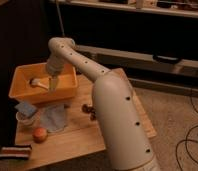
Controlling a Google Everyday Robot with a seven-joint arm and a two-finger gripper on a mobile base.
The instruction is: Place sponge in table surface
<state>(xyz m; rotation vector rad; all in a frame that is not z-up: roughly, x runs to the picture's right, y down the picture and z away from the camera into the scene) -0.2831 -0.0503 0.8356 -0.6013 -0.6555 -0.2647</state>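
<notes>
The sponge [26, 107], a small blue-grey block, lies at the left edge of the table surface [82, 132], touching or resting on the rim of a white cup [26, 119]. My gripper [53, 83] hangs from the white arm [109, 100] and points down into the orange plastic bin [42, 85], up and to the right of the sponge. It is apart from the sponge. A pale object [38, 83] lies in the bin just left of the gripper.
A flat blue-grey cloth [55, 117] lies right of the cup. An orange round fruit [40, 134] sits in front of it. A brown-and-white striped block [14, 152] lies at the front left corner. Small dark objects [88, 109] lie beside the arm. Shelving stands behind.
</notes>
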